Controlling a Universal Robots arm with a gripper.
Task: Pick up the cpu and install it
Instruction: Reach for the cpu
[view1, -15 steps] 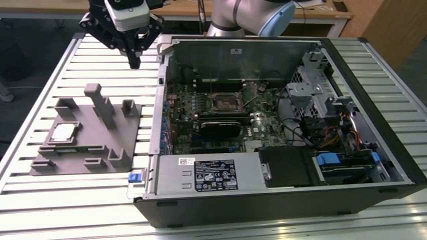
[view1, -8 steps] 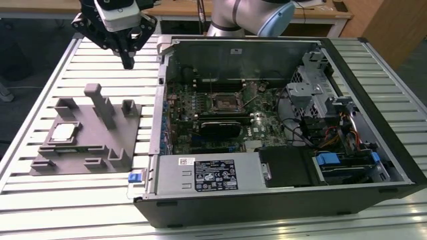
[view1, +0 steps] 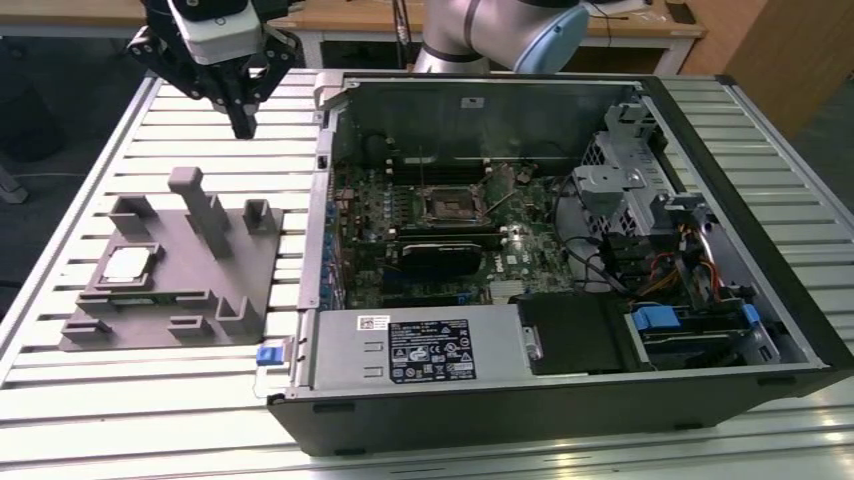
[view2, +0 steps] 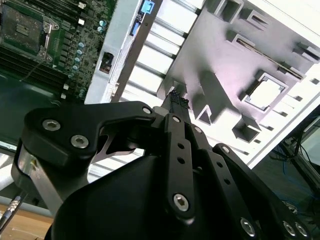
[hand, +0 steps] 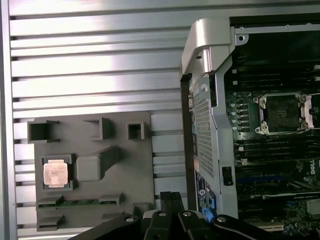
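Pincer (hand: 172, 196) pressed together, empty; in the first wrist view, cpu (hand: 55, 173) flat in fixture (hand: 135, 170) pocket.

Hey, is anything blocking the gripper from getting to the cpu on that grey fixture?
Nothing covers the cpu; it lies open-topped in its pocket on the grey fixture. The gripper hangs above the table beside the fixture. The fixture's upright posts stand between them, so a low sideways approach could hit those.
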